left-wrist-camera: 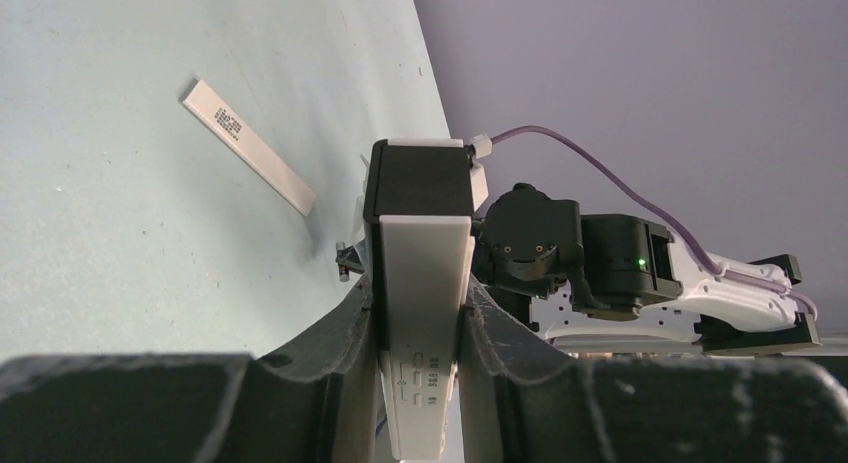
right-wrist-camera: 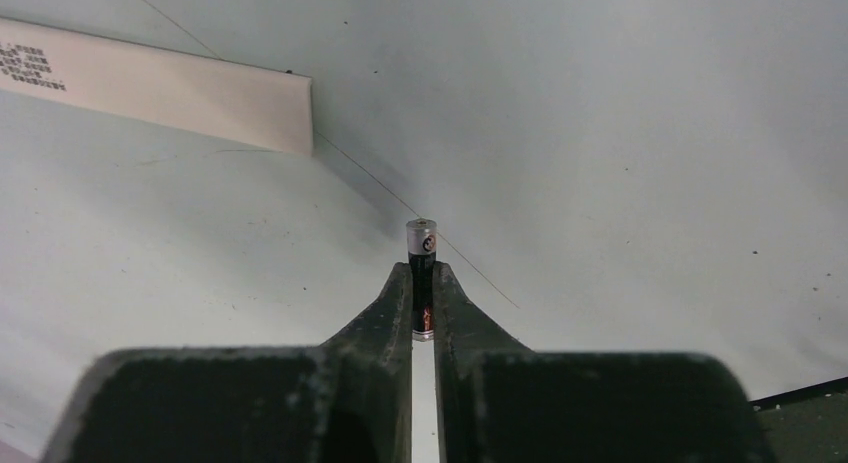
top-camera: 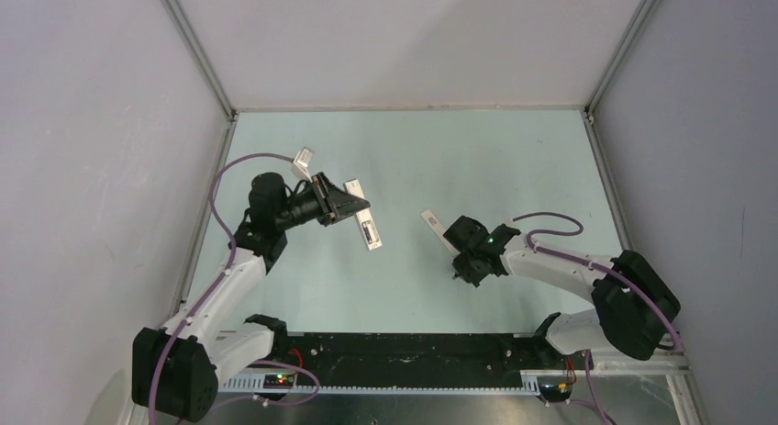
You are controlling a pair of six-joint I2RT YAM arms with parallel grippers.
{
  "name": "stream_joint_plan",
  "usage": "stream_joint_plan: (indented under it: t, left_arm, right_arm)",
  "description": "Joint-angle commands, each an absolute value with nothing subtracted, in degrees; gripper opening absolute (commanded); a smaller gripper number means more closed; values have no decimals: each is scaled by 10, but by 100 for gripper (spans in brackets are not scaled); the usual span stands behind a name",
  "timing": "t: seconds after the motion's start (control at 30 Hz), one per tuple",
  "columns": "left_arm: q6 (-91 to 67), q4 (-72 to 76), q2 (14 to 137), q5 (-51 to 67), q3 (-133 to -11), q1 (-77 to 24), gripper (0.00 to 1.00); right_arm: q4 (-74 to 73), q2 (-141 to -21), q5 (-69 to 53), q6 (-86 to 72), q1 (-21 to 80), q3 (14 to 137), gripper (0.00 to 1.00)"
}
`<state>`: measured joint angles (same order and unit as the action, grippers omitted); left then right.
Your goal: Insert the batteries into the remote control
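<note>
My left gripper (top-camera: 353,207) is shut on the white remote control (top-camera: 363,226) and holds it above the table. In the left wrist view the remote (left-wrist-camera: 420,243) runs between the fingers (left-wrist-camera: 330,333), its black section at the far end. My right gripper (right-wrist-camera: 422,273) is shut on one dark battery (right-wrist-camera: 421,238), whose silver end sticks out past the fingertips. In the top view the right gripper (top-camera: 461,271) hangs over the table right of the remote. I see a second battery in the remote.
A thin white strip with small print (top-camera: 431,225) lies flat on the pale green table (top-camera: 514,159) between the arms; it also shows in the left wrist view (left-wrist-camera: 250,146) and the right wrist view (right-wrist-camera: 160,83). Grey walls enclose the table.
</note>
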<state>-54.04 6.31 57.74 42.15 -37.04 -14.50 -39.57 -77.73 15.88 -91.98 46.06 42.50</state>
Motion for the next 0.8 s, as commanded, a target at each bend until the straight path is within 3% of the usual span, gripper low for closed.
stream_joint_plan:
  t: [0.0, 0.37, 0.47, 0.6, 0.77]
  left_arm:
    - [-544, 91, 568, 421, -367, -149, 0]
    - [-537, 91, 585, 431, -386, -139, 0]
    - [-536, 91, 585, 436, -389, -134, 0]
    - [-532, 91, 577, 438, -384, -126, 0]
    - [-528, 91, 562, 445, -368, -107, 1]
  right_arm:
    - [-402, -791, 155, -956, 458, 434, 11]
    - [-406, -775, 139, -945, 432, 434, 35]
    - [-406, -751, 151, -920, 430, 434, 37]
    - [-324, -712, 150, -736, 407, 434, 37]
    - [-236, -686, 55, -368, 373, 438, 40]
